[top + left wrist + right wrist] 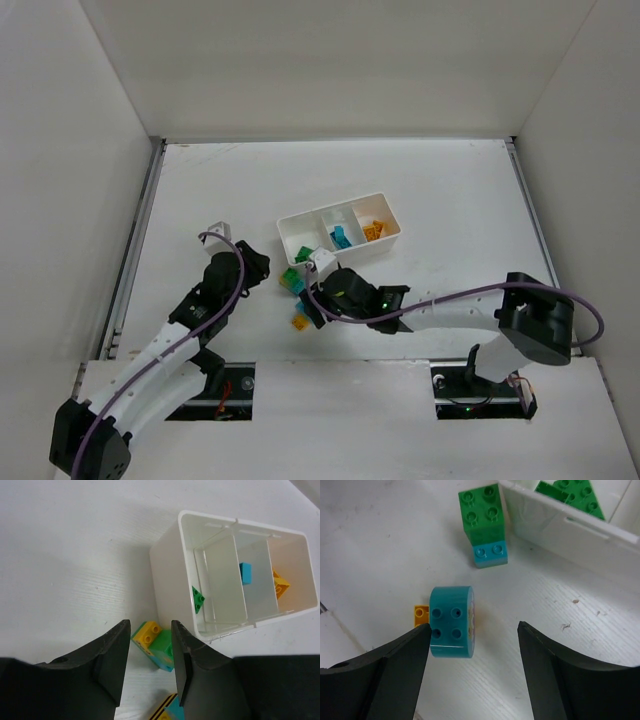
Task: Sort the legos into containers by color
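White tabletop (450, 200) and plain white walls (300, 60) filled the overhead view. Just above the middle of that frame sat the tray (330, 207), turned at a slant. Its leftmost compartment held a green brick (198, 599), the middle one a cyan brick (245, 573), and the rightmost held yellow-orange bricks (280, 585) whose number I could not make out.

My left gripper (150, 627) had its fingers a narrow way apart and clamped on nothing. Through the gap lay a stack (155, 642) of yellow, green and cyan on the table, just beside the tray's end wall and partly hidden by one finger. The right wrist view showed only its green and cyan.

My right gripper (474, 627) was spread wide and empty. A round teal piece (451, 622) lay close by the finger at the frame's left; whether they touched, I could not tell. A small orange piece (421, 615) peeked out behind it, mostly hidden.
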